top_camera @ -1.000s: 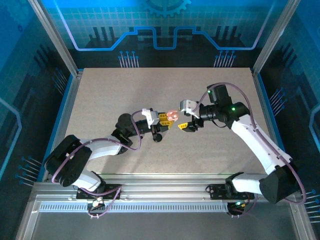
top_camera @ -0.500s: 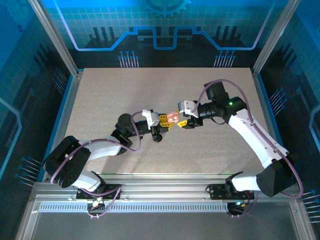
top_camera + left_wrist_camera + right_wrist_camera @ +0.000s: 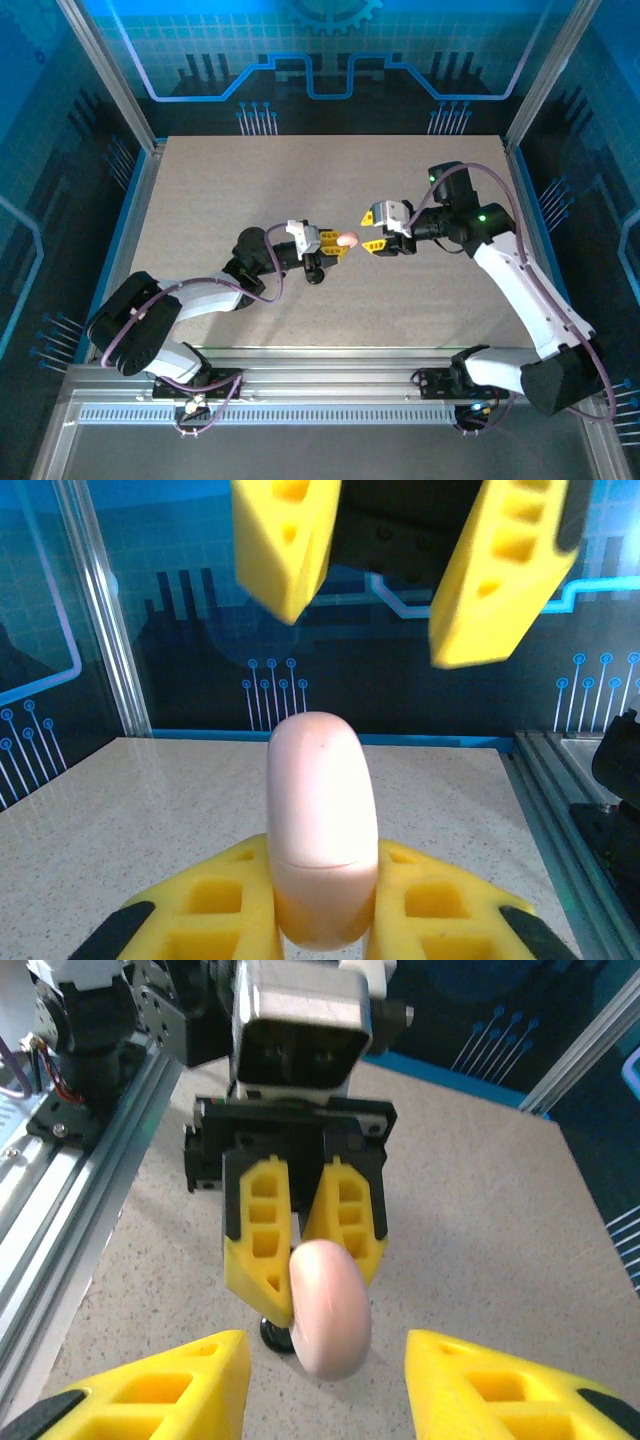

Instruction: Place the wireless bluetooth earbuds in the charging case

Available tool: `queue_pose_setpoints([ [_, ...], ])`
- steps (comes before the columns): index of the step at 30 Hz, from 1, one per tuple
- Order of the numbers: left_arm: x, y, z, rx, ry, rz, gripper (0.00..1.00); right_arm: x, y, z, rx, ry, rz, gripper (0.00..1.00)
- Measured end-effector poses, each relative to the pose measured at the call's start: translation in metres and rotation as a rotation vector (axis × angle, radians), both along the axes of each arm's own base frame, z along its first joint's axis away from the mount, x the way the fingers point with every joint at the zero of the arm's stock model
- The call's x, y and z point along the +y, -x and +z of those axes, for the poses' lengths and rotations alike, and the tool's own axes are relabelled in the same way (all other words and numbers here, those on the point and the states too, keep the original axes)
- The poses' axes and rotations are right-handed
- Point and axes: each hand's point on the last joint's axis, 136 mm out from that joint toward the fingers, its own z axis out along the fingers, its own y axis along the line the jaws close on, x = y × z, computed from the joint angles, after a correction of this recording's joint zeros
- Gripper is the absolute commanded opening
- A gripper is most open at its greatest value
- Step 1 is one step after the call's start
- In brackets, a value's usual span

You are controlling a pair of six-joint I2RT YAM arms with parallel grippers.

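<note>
My left gripper [image 3: 338, 241] is shut on a pale pink charging case [image 3: 347, 239], holding it edge-on above the table. The case [image 3: 320, 810] stands between the yellow fingers with its lid closed, its seam showing. A short way to the right of the case, my right gripper [image 3: 368, 230] faces it, open, with nothing between its fingers. In the right wrist view the case [image 3: 328, 1310] sits ahead of my right fingertips [image 3: 215, 1360], apart from them. The earbuds are out of view.
A small black round thing [image 3: 274, 1335] lies on the table under the left gripper; I cannot tell what it is. The speckled beige tabletop [image 3: 220, 180] is fenced by aluminium rails [image 3: 135, 200] and blue panels.
My right gripper has drawn back to the right, away from the pink case, with its jaws narrower than before. The left arm and the case have stayed put.
</note>
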Motion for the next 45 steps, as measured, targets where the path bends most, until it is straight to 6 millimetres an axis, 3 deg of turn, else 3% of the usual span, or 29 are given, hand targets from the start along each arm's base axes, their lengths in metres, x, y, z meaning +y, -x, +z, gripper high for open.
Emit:
queue_pose_setpoints([
  [7,0.000,0.000,0.000,0.002,-0.001,-0.001,0.13,0.014,-0.009,-0.026,0.030,0.066,0.028,0.41],
  [17,-0.001,0.001,-0.001,-0.001,-0.004,-0.005,0.13,0.018,-0.010,-0.027,0.007,0.081,0.063,0.20],
  [23,-0.001,0.002,-0.002,-0.001,-0.009,-0.005,0.15,0.017,-0.010,-0.028,-0.004,0.094,0.063,0.17],
  [27,-0.001,0.001,-0.003,-0.014,-0.013,0.000,0.28,0.017,-0.010,-0.028,-0.007,0.097,0.063,0.17],
  [30,0.001,-0.001,-0.005,-0.016,-0.014,0.023,0.45,0.015,-0.011,-0.030,-0.009,0.104,0.063,0.17],
  [32,0.002,-0.003,-0.008,-0.008,-0.016,0.041,0.49,0.012,-0.014,-0.034,0.002,0.114,0.057,0.17],
  [37,0.004,-0.010,-0.020,0.016,-0.031,0.081,0.56,-0.008,-0.043,-0.057,0.095,0.169,-0.022,0.17],
  [45,0.006,-0.029,-0.047,0.076,-0.078,0.162,0.56,-0.042,-0.085,-0.104,0.340,0.279,-0.179,0.14],
])
